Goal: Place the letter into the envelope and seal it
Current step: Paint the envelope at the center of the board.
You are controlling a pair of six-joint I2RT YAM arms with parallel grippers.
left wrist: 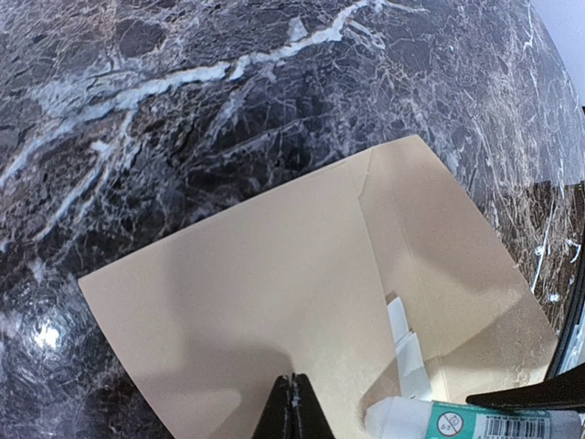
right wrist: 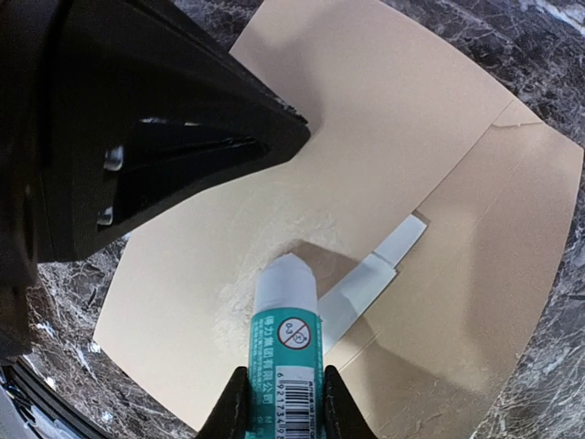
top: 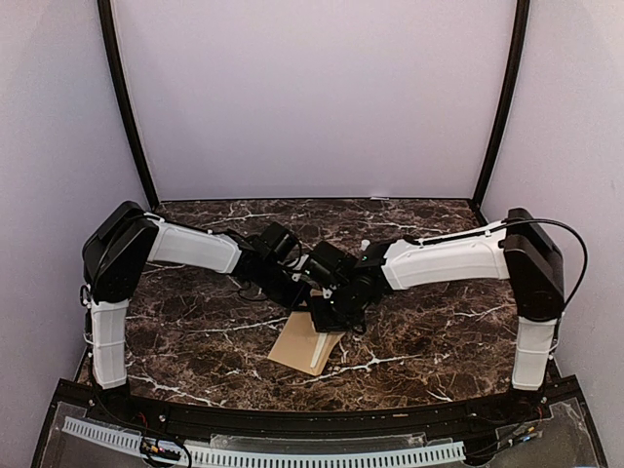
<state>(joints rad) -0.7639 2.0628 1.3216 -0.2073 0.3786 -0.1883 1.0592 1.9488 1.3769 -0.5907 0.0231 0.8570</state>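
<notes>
Envelope (top: pixel 300 346): kraft-brown; lies flat near the middle of the table, under both end effectors; flap folded open, so two tan panels meet at a crease
Pale strip (right wrist: pixel 379 270): narrow and whitish; pokes out along that crease; whether it is the letter I cannot tell
Glue stick (right wrist: pixel 285 315): white tube with a teal label; white tip set down on the larger panel, just beside the crease; a whitish smear marks the paper round the tip
Right end effector (right wrist: pixel 285 402): fingers narrowed onto the glue stick's barrel, one on each side, holding it
Left end effector (left wrist: pixel 292 407): fingers pressed together with nothing between them; pointed tip low over the same panel, near the glue stick; contact with the paper unclear
Table (left wrist: pixel 183 91): dark brown marble with white veins; carries the envelope
</notes>
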